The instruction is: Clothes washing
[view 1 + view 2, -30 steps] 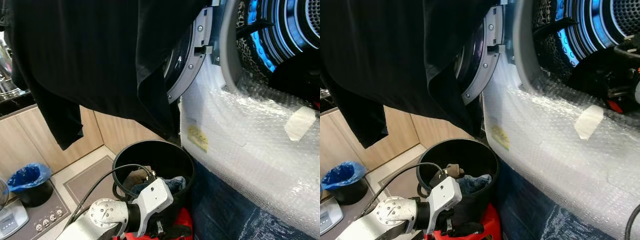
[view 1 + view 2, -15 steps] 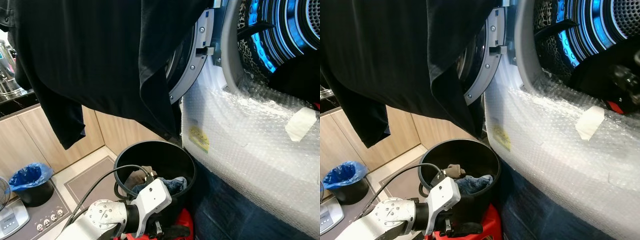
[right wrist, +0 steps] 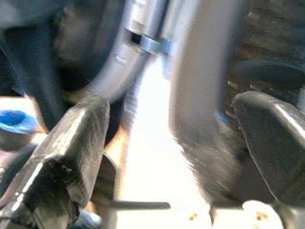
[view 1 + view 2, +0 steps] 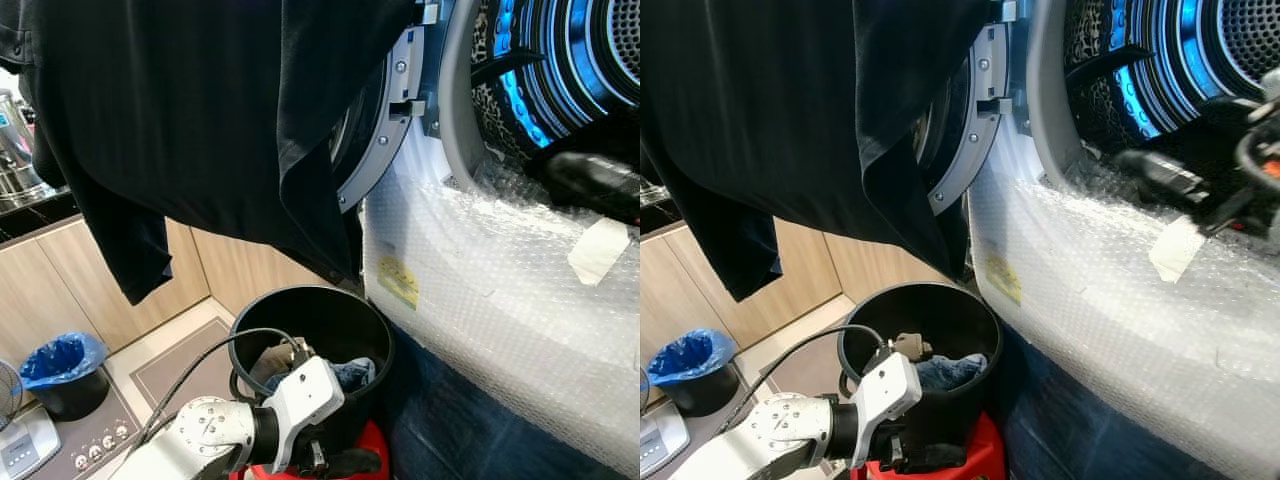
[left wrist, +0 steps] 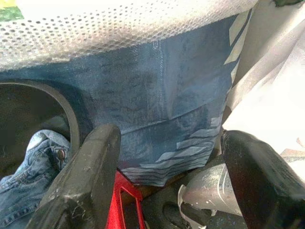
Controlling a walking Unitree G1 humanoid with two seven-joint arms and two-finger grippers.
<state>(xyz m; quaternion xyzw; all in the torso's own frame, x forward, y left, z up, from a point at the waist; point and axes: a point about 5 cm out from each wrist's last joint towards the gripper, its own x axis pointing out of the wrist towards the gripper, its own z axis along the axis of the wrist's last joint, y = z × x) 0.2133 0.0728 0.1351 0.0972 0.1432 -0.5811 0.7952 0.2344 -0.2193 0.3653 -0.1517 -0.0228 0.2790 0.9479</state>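
Observation:
A large black garment [image 4: 200, 120] hangs over the open washer door [image 4: 385, 110] and covers the upper left. Beside it the drum [image 4: 575, 60] glows blue inside. Below stands a black bucket [image 4: 375, 325] with blue jeans [image 4: 352, 373] and a brown piece in it. My left gripper [image 5: 167, 176] is open, low in front of the bucket beside a red stool [image 4: 980, 455], with nothing between its fingers [image 5: 90, 176]. At the drum's mouth my right gripper [image 4: 1165, 178] is open and blurred; its fingers [image 3: 71, 143] hold nothing.
Bubble wrap [image 4: 500, 290] covers the washer's front, with blue sheeting [image 4: 450, 430] below it. A small bin with a blue bag [image 4: 60, 365] and a white fan [image 4: 20, 445] stand on the floor at left, by wooden cabinets [image 4: 40, 285].
My right gripper has moved left, out from deep in the drum to its front rim. The left arm and the black garment have stayed where they were.

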